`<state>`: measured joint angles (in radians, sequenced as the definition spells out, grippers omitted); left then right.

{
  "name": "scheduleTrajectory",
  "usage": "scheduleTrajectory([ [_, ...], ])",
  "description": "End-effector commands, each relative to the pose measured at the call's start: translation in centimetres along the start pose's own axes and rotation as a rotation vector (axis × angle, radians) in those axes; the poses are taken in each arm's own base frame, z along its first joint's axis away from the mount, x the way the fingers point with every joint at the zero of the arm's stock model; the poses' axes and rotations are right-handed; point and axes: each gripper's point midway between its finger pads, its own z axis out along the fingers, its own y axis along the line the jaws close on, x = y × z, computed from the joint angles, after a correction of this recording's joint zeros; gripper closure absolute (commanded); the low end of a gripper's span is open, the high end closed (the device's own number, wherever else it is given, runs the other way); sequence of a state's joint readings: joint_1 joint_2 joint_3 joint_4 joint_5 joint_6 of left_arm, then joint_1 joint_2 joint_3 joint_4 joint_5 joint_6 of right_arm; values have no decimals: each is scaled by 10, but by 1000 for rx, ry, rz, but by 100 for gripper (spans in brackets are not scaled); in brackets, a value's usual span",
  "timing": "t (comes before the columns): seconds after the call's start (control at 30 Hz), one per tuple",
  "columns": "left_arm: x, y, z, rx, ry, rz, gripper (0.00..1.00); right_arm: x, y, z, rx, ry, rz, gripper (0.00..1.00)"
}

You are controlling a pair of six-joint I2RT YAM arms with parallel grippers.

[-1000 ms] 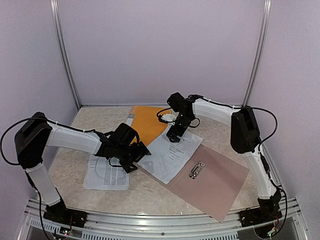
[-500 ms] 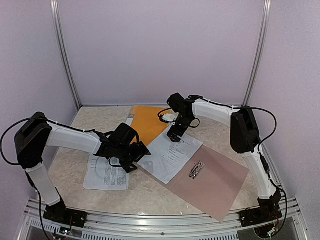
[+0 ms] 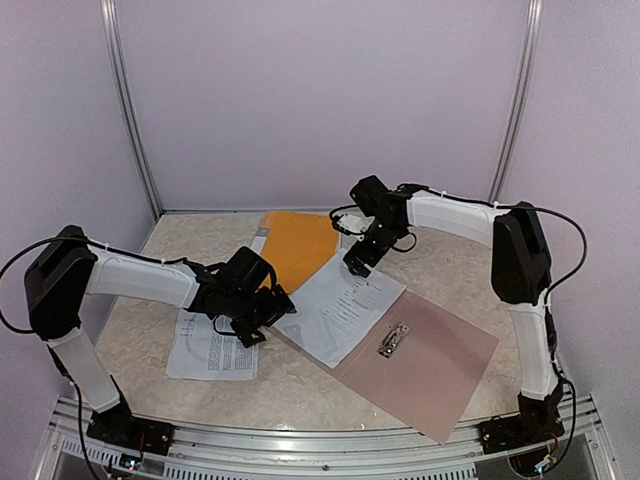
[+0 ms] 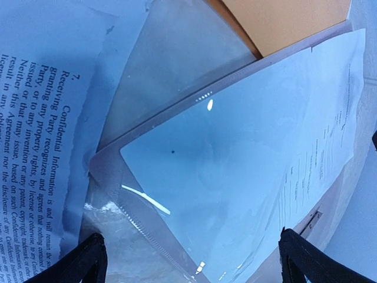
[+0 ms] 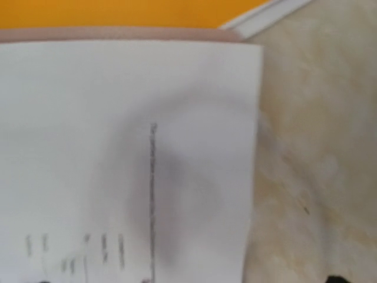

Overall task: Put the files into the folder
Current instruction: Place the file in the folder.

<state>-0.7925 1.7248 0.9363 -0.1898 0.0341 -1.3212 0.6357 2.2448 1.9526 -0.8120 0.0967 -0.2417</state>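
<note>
A taupe cardboard folder (image 3: pixel 440 370) lies open on the beige marbled tabletop (image 3: pixel 290 392), with its metal clip (image 3: pixel 393 340) near the middle. One white printed paper sheet (image 3: pixel 335 310) rests on the folder's left half. A flat orange cover (image 3: pixel 295 245) lies just beyond it on the far side. A second white sheet with dense black text (image 3: pixel 205 352) lies on the tabletop to the left, outside the folder, its right edge reaching the folder's left corner.

The left tool (image 3: pixel 262 312) hangs over that corner, its fingers spread wide and pinching nothing. The right tool (image 3: pixel 360 258) is above the far corner of the sheet on the folder, also spread. Its wrist view is blurred, so I cannot tell whether it touches the paper.
</note>
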Motion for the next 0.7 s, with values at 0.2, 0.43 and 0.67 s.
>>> scheduleTrajectory([
  [0.2,7,42,-34,-166,-66,171,1,36,-6,-55,78,-122,274,1],
  [0.43,-15,-13,-55,-16,-99,387,1,89,27,-72,22,-173,486,5],
  [0.67,-32,-38,-32,2,-21,538,2,118,71,-81,-13,-184,599,3],
])
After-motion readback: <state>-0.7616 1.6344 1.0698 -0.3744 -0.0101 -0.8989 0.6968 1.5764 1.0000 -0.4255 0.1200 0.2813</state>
